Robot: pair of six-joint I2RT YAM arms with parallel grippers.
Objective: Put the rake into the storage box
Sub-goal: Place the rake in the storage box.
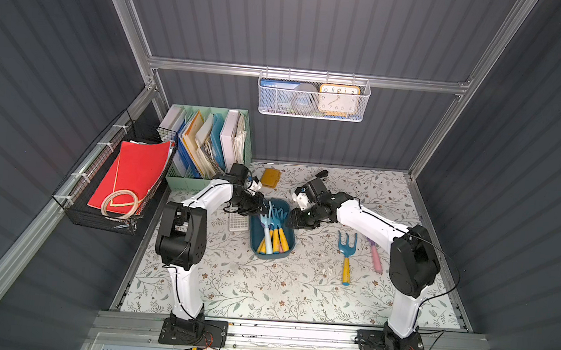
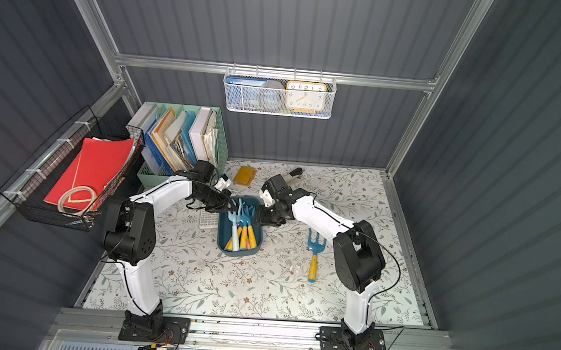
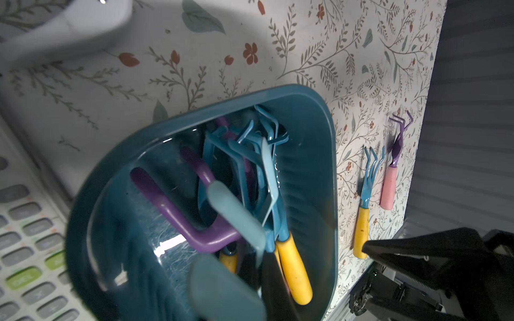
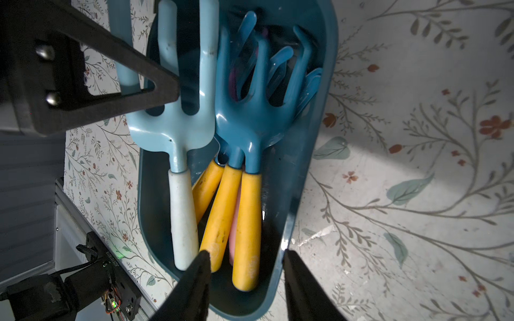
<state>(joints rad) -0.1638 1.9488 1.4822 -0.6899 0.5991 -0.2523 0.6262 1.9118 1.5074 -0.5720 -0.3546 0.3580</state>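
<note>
The dark teal storage box [image 1: 270,256] [image 2: 237,253] stands mid-table and holds several rakes with yellow handles. A light-blue rake [image 1: 268,242] [image 4: 172,130] with a white handle lies in it, its head held up over the inside of the box by my left gripper. My left gripper [image 1: 263,211] [image 3: 264,258] is shut on one of that rake's tines. My right gripper [image 1: 290,220] [image 4: 246,255] is open and holds nothing. It straddles the box's right wall [image 4: 314,133], one finger inside above the handles and one outside. On the mat to the right lie a blue rake [image 1: 347,258] [image 3: 364,200] and a purple rake [image 1: 376,257] [image 3: 389,186].
A white calculator [image 1: 237,222] lies against the box's left side, under my left arm. A mint-green file holder [image 1: 205,141] stands at the back left, with a yellow pad [image 1: 271,177] beside it. A white mesh basket [image 1: 313,97] hangs on the back wall. A black wire basket [image 1: 116,175] hangs on the left.
</note>
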